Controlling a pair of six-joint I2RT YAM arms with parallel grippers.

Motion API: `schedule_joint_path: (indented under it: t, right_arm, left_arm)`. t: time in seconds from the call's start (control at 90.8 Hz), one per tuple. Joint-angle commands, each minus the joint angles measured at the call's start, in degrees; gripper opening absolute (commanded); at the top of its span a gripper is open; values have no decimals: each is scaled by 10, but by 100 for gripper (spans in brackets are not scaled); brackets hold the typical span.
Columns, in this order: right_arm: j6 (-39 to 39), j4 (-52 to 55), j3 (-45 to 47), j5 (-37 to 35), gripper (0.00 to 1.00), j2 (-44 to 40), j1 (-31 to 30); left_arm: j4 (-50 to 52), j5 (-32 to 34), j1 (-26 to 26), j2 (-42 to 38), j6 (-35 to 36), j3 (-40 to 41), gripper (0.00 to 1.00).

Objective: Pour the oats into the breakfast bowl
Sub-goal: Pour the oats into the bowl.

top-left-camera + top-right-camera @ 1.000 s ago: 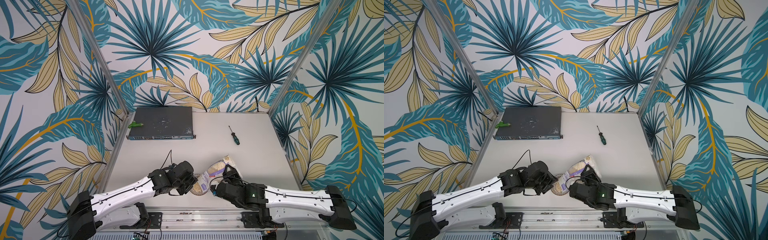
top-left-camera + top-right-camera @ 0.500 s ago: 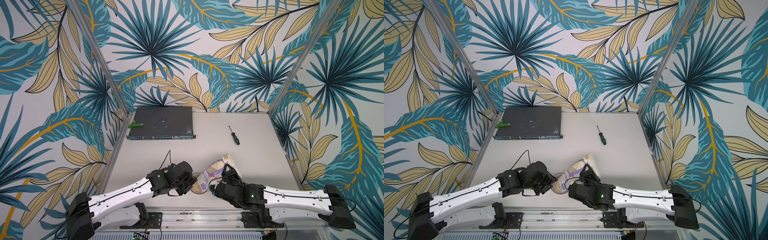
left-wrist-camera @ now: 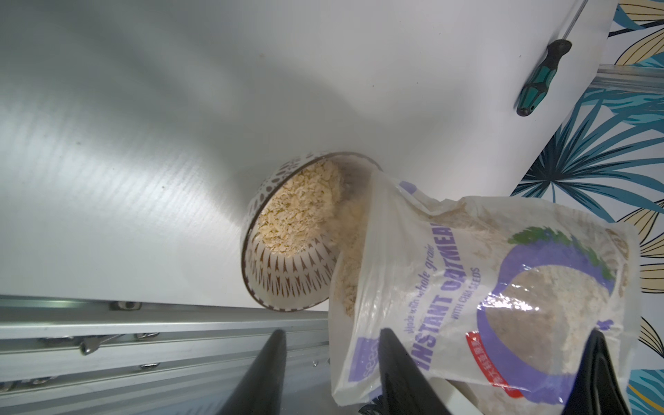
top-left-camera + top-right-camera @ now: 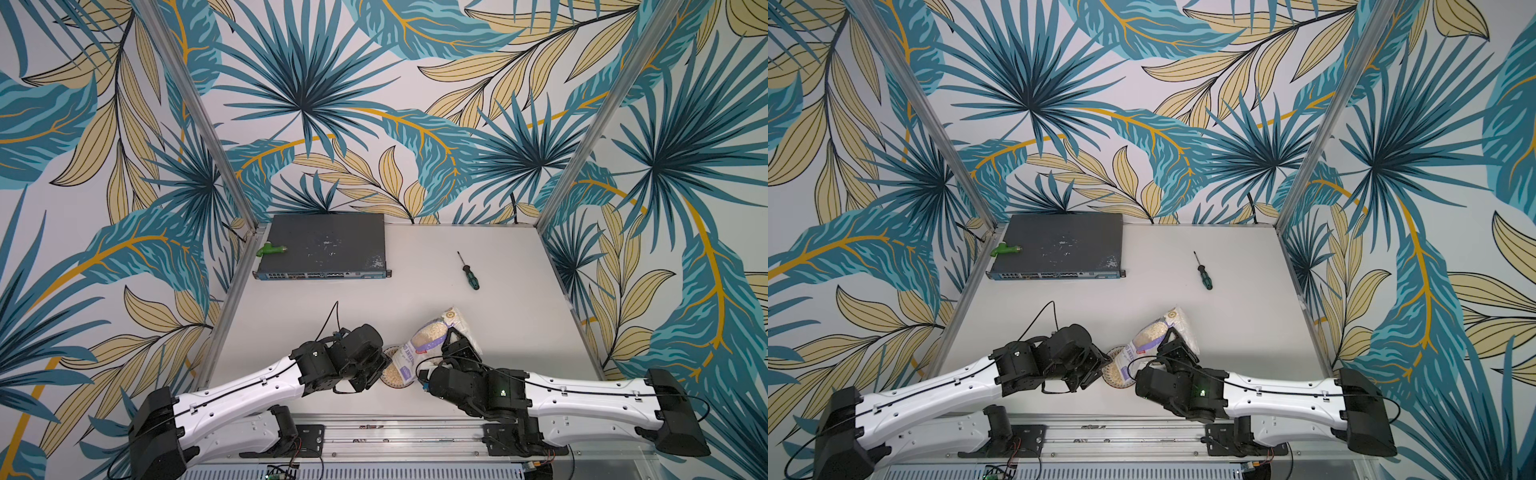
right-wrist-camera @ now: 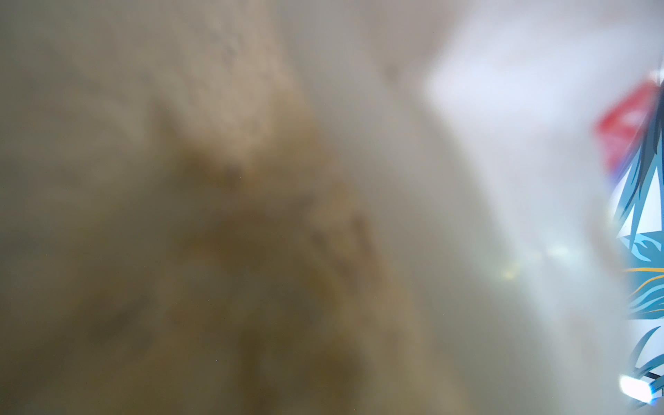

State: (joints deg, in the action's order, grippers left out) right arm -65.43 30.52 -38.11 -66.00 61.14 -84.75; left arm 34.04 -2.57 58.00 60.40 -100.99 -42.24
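Writing on bag: the oatmeal bag (image 3: 467, 287) reads "INSTANT OATMEAL" in purple, with "Made with whole grain" in script beside it and "WITH CHIA SEEDS" in small capitals. A red tag carries tiny characters too small to read.
Other writing: none legible on the network switch (image 4: 324, 245) or the screwdriver (image 4: 469, 272).
Count: one oatmeal bag, one breakfast bowl (image 3: 287, 273), one screwdriver, one network switch, one small green piece (image 4: 271, 249) on the switch, two arms.
Bowl: it stands on the table (image 4: 415, 291) close to the near edge, between the two grippers. It holds a heap of oats (image 3: 301, 212).
Bag: it is lifted and tilted, mouth down over the bowl's rim and sealed end raised toward the back. In both top views it slants from the bowl up to the right gripper.
Left gripper (image 3: 333, 332): its fingers (image 3: 266, 373) stand apart, clamping nothing. The bag's lower mouth corner reaches into the gap, and one finger crosses in front of the label. The bowl lies just beyond the tips.
Right gripper (image 4: 455, 345): it is closed on the bag's side near the raised end. One fingertip shows dark in front of the bag, and its wrist view is a beige blur.
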Motion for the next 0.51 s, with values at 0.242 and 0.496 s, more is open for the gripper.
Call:
schedule_joint_path:
  t: [0.242, 0.496]
  right_arm:
    - [28, 1, -34, -66, 0, -16, -2]
    - [14, -31, 2, -67, 0, -8, -2]
  left_arm:
    - [9, 8, 2, -12, -2, 14, 49]
    - [7, 8, 2, -15, -4, 15, 49]
